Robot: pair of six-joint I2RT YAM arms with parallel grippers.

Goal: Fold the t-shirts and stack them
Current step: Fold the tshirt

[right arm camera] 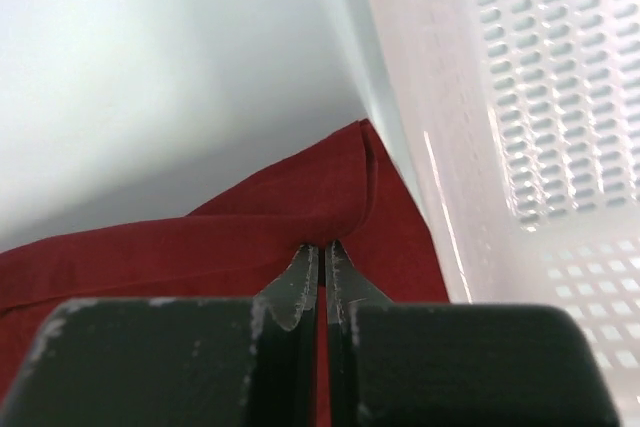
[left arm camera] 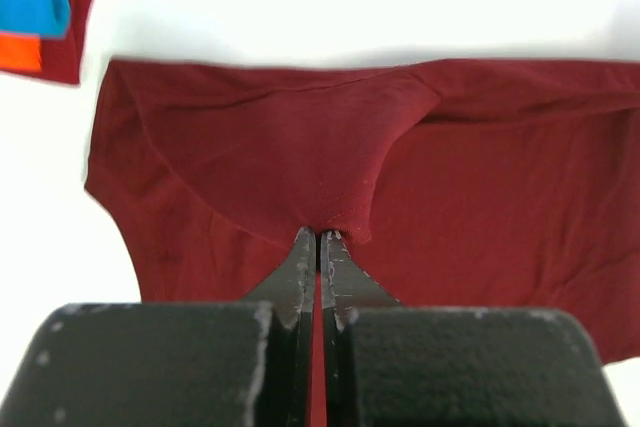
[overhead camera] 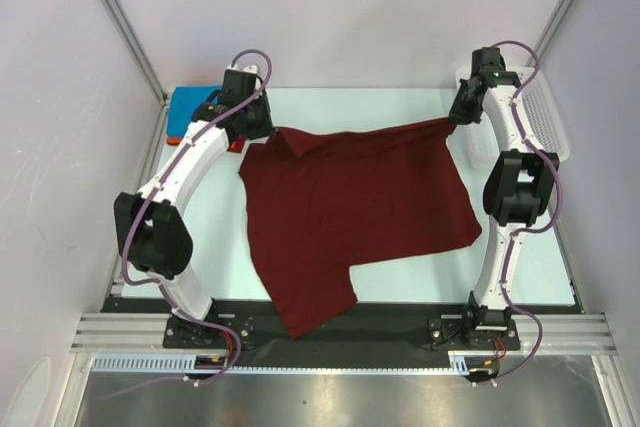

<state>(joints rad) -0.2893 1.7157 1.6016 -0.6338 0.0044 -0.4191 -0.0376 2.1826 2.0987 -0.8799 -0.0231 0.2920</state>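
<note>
On my table (overhead camera: 535, 272) the maroon t-shirt (overhead camera: 350, 207) is spread wide, its lower end draped over the near edge. The white mesh basket (overhead camera: 548, 119) sits far right. Far left lies the blue t-shirt (overhead camera: 190, 105), with the orange-red t-shirt (left arm camera: 20, 50) peeking out at its edge. My left gripper (left arm camera: 318, 237) is pinched tight on a fold at the maroon's far-left end. My right gripper (right arm camera: 322, 247) is clamped on its far-right corner, just beside the basket.

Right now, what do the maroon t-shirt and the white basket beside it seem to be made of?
Maroon t-shirt: soft knit cloth, probably cotton jersey, with a matte finish. It drapes, creases and shows a hemmed edge.
White basket: rigid moulded plastic, slightly glossy. Its wall has regular mesh holes and a faint sheen.
</note>
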